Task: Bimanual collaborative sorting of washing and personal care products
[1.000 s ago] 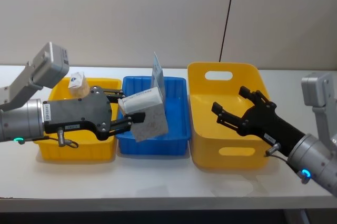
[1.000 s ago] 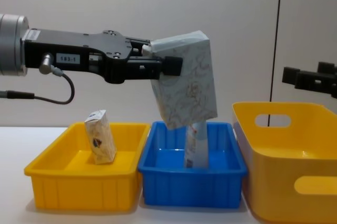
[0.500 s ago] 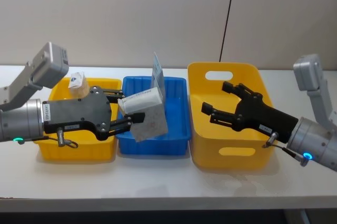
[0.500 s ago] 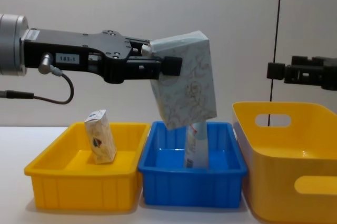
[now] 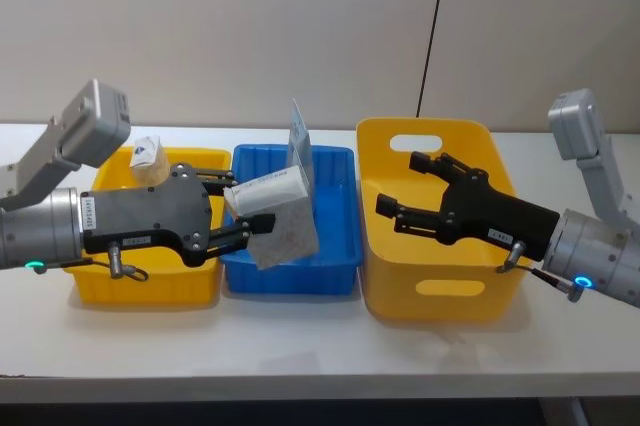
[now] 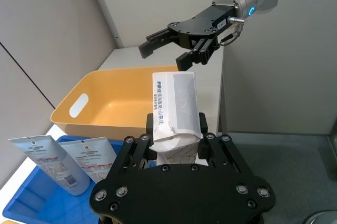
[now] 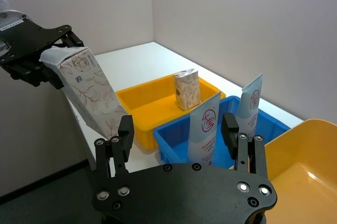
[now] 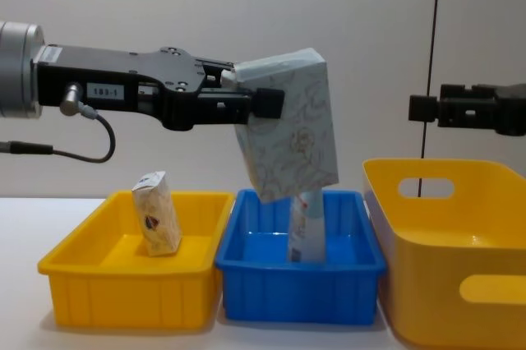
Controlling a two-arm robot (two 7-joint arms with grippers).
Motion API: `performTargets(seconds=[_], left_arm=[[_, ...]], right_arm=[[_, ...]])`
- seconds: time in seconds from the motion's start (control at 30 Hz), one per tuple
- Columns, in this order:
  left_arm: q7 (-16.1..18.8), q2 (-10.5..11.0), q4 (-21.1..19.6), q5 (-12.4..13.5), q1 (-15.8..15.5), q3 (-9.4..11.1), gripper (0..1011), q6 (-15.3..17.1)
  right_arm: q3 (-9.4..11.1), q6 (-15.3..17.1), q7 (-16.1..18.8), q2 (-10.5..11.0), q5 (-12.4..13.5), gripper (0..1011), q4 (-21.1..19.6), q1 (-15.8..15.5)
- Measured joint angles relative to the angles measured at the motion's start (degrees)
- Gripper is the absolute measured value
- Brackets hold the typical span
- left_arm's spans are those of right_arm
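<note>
From the head view, the left gripper [image 5: 243,212] is clenched on the marbled pack [image 5: 288,229], holding it tilted in the air above the near-left part of the blue bin [image 5: 300,281]; the right gripper [image 5: 400,184] hovers with its fingers spread wide over the large yellow bin [image 5: 440,291], aimed at the pack but well apart from it; a light-blue-and-white tube [image 5: 298,138] stands at the back of the blue bin, and the cream packet [image 5: 148,160] sits in the small yellow bin [image 5: 150,286]. In the left wrist view the fingers pinch the pack's [image 6: 174,103] folded end from both sides, its printed face up, with a second tube [image 6: 45,161] beside the first below. In the right wrist view the open fingers frame both tubes and the packet, and the pack hangs off to one side. In the chest view the pack [image 8: 289,132] hangs slanted from its upper corner, its lower end clear of the blue bin's rim and in front of the tube. The pack looks firm and boxy to me, its film wrapper likely slick; I'd say it will resist a pinch and not dent; if a handover is coming, the free lower half is the place to take it, across the narrow sides, with the squeeze firm enough that the film doesn't slide.
</note>
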Motion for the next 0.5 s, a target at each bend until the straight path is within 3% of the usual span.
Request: performTargets(seconds=[0.3, 0.5], left_arm=[[0.00, 0.00, 0.00, 0.00, 0.00, 0.00, 365, 0.00], [0.01, 0.00, -0.01, 0.00, 0.00, 0.00, 364, 0.01]], right_arm=[[-0.26, -0.13, -0.85, -0.26, 0.38, 1000, -0.04, -0.02], [-1.15, -0.34, 0.60, -0.56, 0.95, 1000, 1.14, 1.11]])
